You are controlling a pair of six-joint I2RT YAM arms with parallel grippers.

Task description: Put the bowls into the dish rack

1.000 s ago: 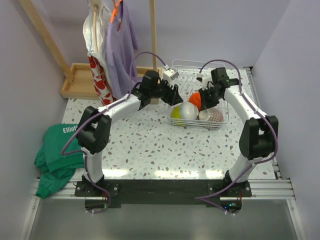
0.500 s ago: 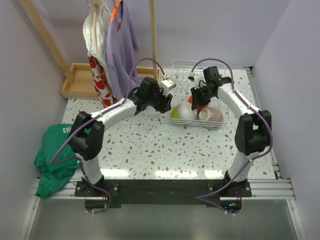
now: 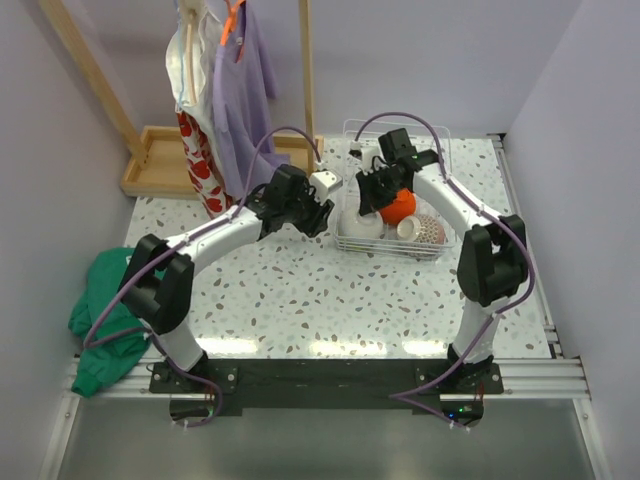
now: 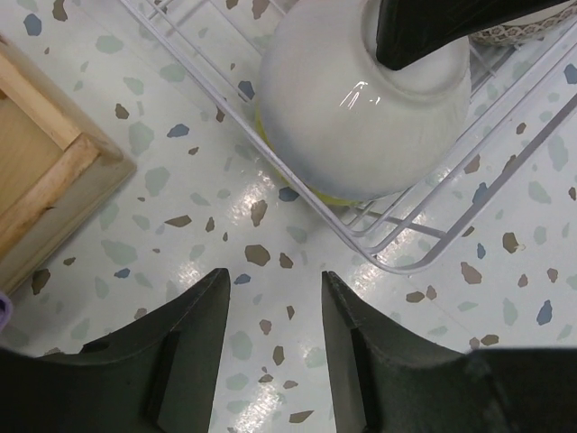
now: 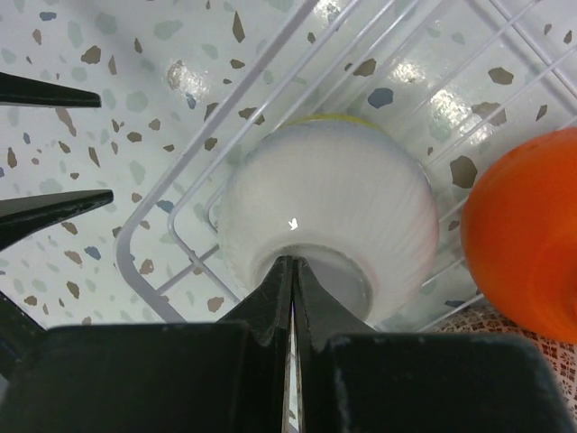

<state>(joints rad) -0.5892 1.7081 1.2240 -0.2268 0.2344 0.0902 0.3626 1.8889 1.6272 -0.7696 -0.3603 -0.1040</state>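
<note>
Final settling, we judge: right gripper pressed together, tips at the pale bowl in the dish rack; left gripper spread, empty; next, a gentle nudge.

Four bowls; one dish rack; two arms.

I can pass over the open worktop in front of the dish rack, between the two arms. The left pincer hangs parted over bare worktop just outside the rack's corner wire, with the wooden tray near on its other side. Inside the rack, the upturned pale bowl fills the front-left corner. The right pincer sits closed right above it, and the orange bowl crowds just beside. Hanging clothes block the back left.
</note>
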